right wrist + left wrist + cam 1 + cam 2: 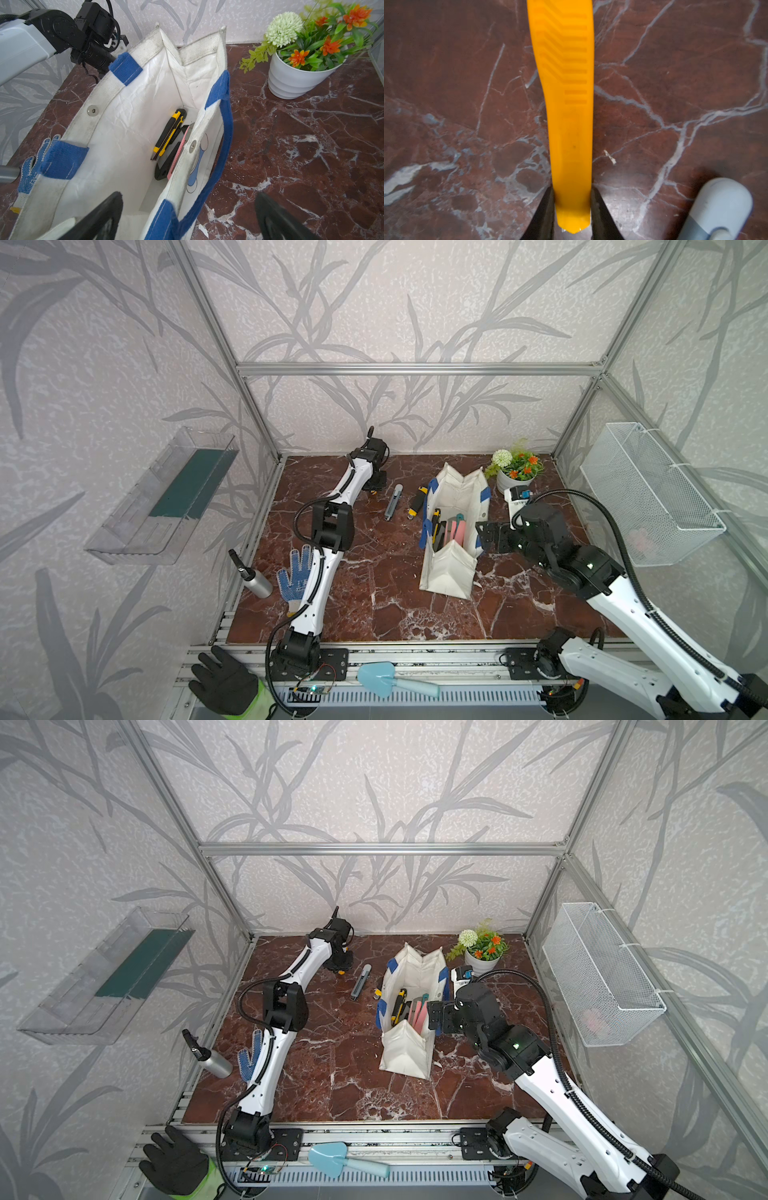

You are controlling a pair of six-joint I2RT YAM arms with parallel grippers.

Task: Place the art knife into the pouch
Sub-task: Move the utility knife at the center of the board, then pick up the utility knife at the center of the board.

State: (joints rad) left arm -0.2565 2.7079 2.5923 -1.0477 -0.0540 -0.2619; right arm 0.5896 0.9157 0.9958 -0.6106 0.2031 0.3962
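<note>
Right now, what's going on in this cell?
The left end effector has its fingers against both sides of an orange art knife, apparently gripping it low over the marble table. The right end effector is open, straddling one side wall of the white pouch. The pouch stands open, with a yellow-and-black utility knife already inside.

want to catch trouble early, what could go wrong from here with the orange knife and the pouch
The left gripper pinches the orange art knife only at its very end, so it may swing or slip when lifted.
The right gripper stands open astride the pouch wall, not clamped, so the pouch could sag or shift.
The grey knife lies between that knife and the pouch; a low carry could knock it.
</note>
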